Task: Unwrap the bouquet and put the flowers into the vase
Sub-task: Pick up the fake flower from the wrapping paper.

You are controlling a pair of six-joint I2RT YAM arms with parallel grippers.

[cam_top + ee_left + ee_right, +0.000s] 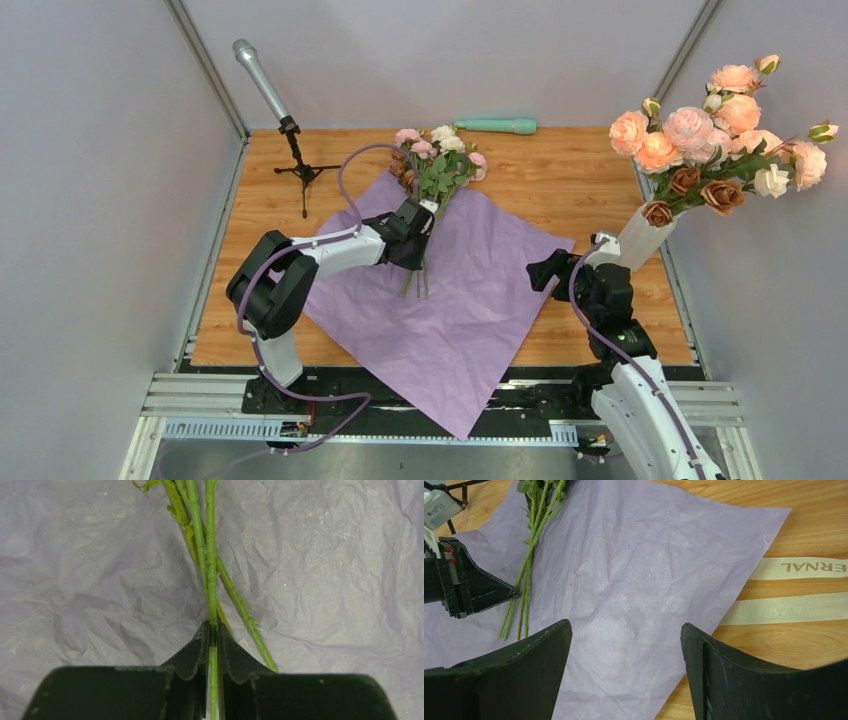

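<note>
The left end effector, clamped on one stem of the flowers, should lift that stem alone; the right end effector gapes.

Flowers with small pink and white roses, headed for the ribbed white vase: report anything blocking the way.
The left gripper grips one stem of the small pink-and-white flowers. The open right gripper sits between them and the tall ribbed white vase, whose mouth large peach-orange roses crowd.
</note>
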